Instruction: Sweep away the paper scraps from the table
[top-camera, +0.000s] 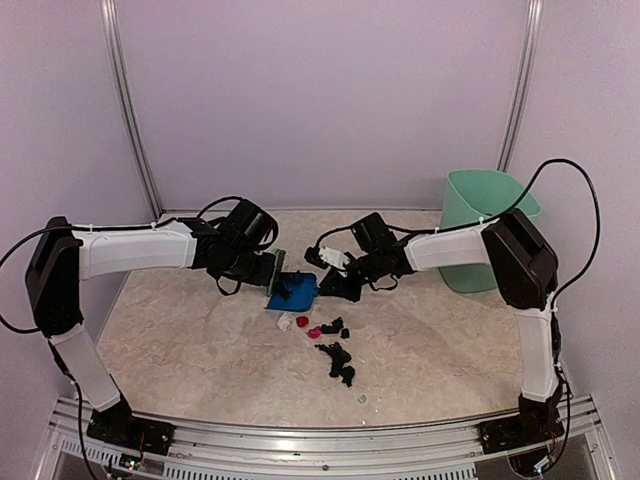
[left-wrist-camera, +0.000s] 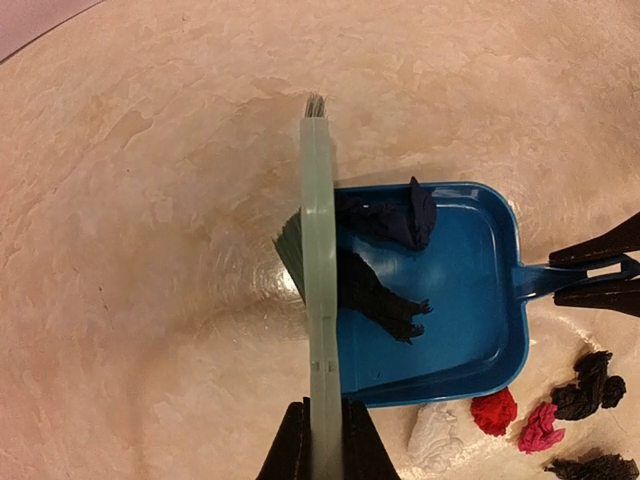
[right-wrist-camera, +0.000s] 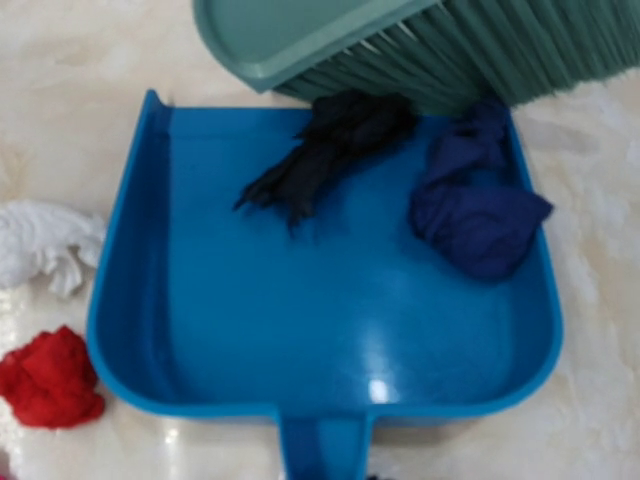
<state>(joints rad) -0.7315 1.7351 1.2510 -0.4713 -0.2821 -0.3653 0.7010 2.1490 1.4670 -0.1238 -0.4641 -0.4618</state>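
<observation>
My left gripper (left-wrist-camera: 322, 408) is shut on the handle of the green hand brush (left-wrist-camera: 319, 250), whose bristles rest at the open lip of the blue dustpan (left-wrist-camera: 450, 320). My right gripper (left-wrist-camera: 557, 277) is shut on the dustpan's handle and holds the dustpan flat on the table (top-camera: 180, 330). A black scrap (right-wrist-camera: 325, 145) and a dark blue scrap (right-wrist-camera: 478, 215) lie inside the dustpan (right-wrist-camera: 300, 330). White (left-wrist-camera: 435, 435), red (left-wrist-camera: 493, 411), pink (left-wrist-camera: 540, 428) and black (left-wrist-camera: 590, 382) paper scraps lie on the table beside it. In the top view the loose scraps (top-camera: 335, 352) lie just in front of the dustpan (top-camera: 295, 290).
A tall mint-green bin (top-camera: 482, 228) stands at the back right, behind my right arm. White walls close the back and sides. A metal rail (top-camera: 320, 440) runs along the near edge.
</observation>
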